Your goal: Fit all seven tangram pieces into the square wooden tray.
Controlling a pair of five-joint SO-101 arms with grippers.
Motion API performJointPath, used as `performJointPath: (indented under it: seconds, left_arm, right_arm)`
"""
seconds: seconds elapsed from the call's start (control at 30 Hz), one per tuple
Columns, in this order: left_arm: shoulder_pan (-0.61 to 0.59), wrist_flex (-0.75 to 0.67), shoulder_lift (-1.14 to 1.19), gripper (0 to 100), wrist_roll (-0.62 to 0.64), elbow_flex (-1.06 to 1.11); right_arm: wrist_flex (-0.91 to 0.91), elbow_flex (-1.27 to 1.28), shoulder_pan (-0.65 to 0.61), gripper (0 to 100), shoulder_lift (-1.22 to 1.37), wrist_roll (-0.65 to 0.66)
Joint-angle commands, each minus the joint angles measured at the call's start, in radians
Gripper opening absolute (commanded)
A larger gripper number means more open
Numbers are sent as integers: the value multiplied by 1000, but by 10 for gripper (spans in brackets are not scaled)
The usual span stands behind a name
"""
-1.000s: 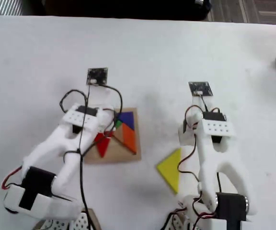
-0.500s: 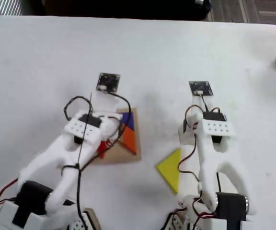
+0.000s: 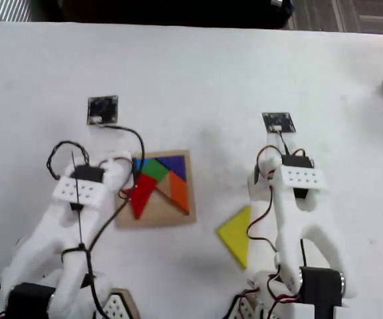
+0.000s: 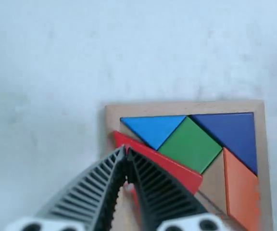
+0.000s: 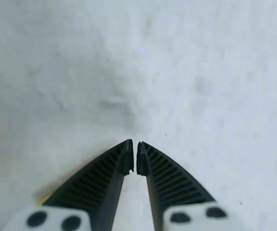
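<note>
Left gripper (image 4: 126,159), jaws pressed together on nothing, has its tips at the red triangle (image 4: 172,168); that piece lies askew over the wooden tray's (image 4: 177,107) left rim, not yet seated; the yellow triangle (image 3: 236,234) lies outside on the table (image 3: 245,80), just behind and trayward of the closed, empty right gripper (image 5: 133,159), the nearer arm.

The right gripper (image 5: 132,156), fingers touching, hangs over white table (image 5: 186,67).
</note>
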Motion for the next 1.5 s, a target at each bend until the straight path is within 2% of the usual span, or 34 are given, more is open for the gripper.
performJointPath:
  seconds: [0.0, 0.27, 0.4, 0.6, 1.0, 1.13, 1.47]
  left_arm:
    - [15, 6, 12, 24, -6, -11]
    - [8, 26, 268, 24, -5, -161]
    - [18, 66, 315, 24, -5, -219]
    - [51, 71, 225, 24, 0, -207]
    - [306, 61, -4, 24, -8, -44]
    - [364, 61, -31, 24, -100, 15]
    - [259, 69, -30, 24, -140, 86]
  right_arm:
    - [-15, 2, 8, 17, -44, 14]
    - [-21, 6, 8, 18, -44, 14]
    - [-21, 6, 8, 18, -44, 14]
    - [-21, 6, 8, 18, -45, 14]
    - [-22, 6, 8, 18, -45, 14]
    - [-22, 6, 8, 18, -45, 14]
    - [-22, 6, 8, 18, -45, 14]
